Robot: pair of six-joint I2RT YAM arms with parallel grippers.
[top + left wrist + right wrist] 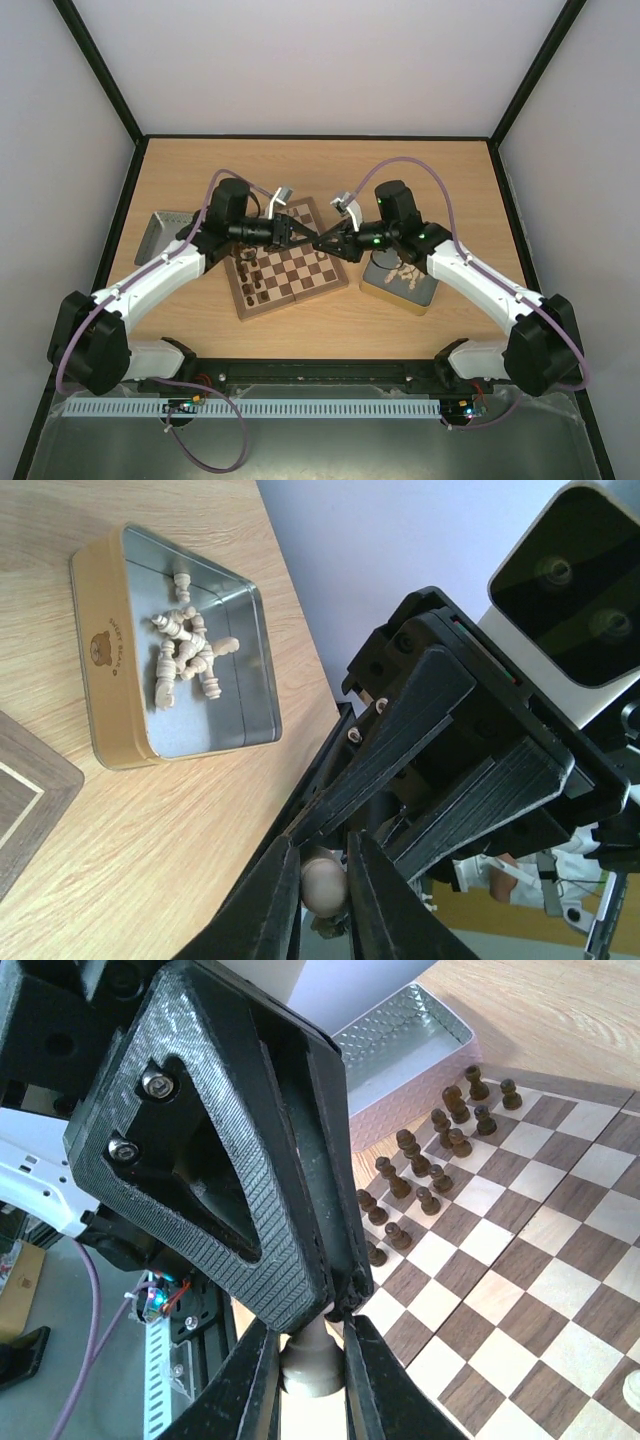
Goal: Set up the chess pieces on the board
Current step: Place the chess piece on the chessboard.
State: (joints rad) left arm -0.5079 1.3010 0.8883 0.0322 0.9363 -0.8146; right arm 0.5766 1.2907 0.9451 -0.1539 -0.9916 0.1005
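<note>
Two tins on the table (320, 170), with the board (312, 268) between them.

Far left: silver tin (160, 235), lying flat beside the board's left edge. The right wrist view shows its dimpled metal floor and pale outer wall.

Board: lies at a slight angle to the table edge. Dark pieces (420, 1175) stand upright in two rows along its left side, one to a square. The middle squares show bare wood.

Left claw (324, 860): held above the board's far half, fingers closed against either side of a pale piece (310, 1365). Only the piece's rounded end shows between them.

Right claw (312, 1335): nose to nose with the left one over the board, fingers clamped on a pale turned piece. It is probably the same piece held from both sides, but each wrist view is crowded by the other claw's black body, so I cannot be sure.

A cream shape sits on the board at the right border of the right wrist view. It is cut off and may be another chessman.

Far right: gold tin (105, 655), just off the board's right edge, with a small bear mark on its side wall. Inside, pale pieces (185, 660) lie in a loose heap on the shiny floor, tipped on their sides and overlapping.
</note>
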